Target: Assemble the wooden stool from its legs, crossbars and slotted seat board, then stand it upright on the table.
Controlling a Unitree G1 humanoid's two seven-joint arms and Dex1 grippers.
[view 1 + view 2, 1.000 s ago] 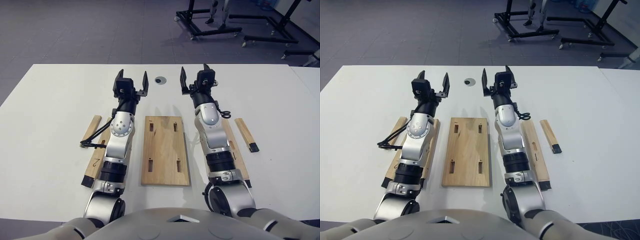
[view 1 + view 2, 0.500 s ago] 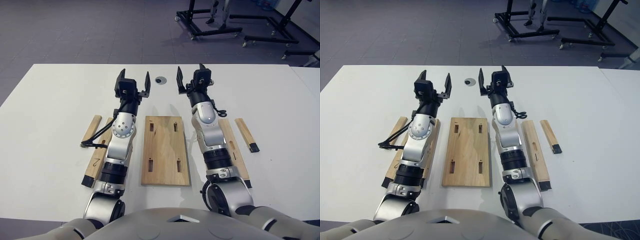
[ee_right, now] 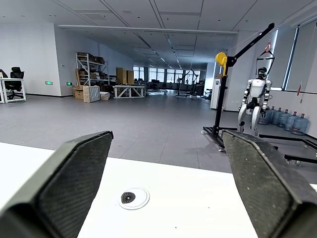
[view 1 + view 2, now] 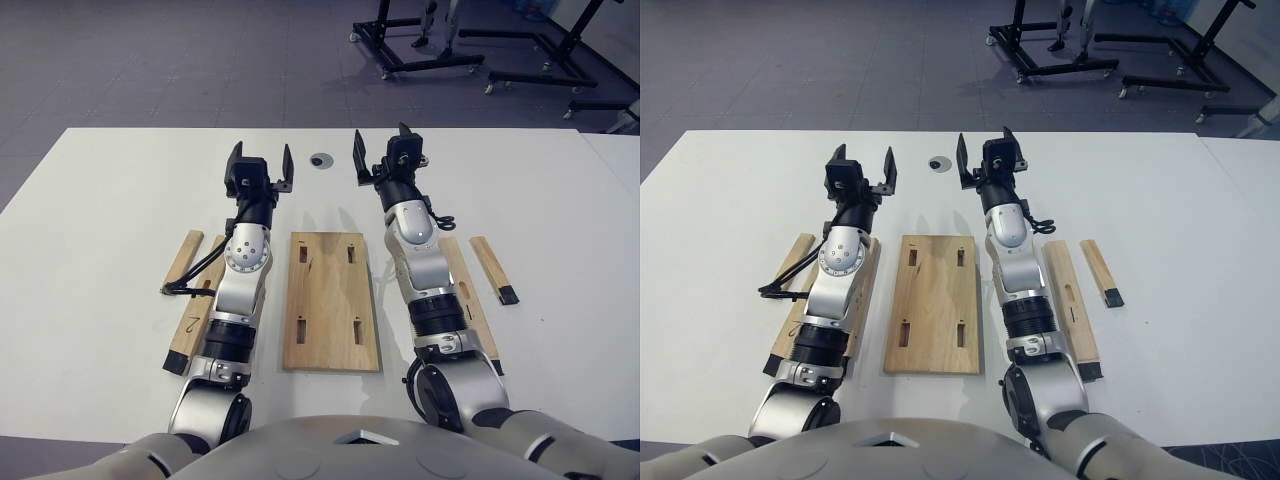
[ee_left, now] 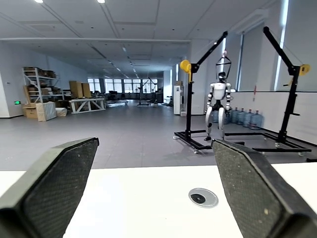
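Note:
The slotted seat board lies flat on the white table between my two arms. My left gripper hovers open beyond the board's far left corner, with nothing between its fingers. My right gripper is open too, beyond the board's far right corner, its pads bare. A wide leg piece lies partly under my left arm, with a thin crossbar beside it. Another wide leg piece lies under my right arm, and a short crossbar rests to its right.
A round grommet sits in the table between the two grippers, near the far edge. Black wheeled frames stand on the floor beyond the table. Bare tabletop stretches to the far left and far right.
My right gripper has shifted slightly forward and toward the middle. The left gripper has edged a little to the left. The wooden parts have not moved.

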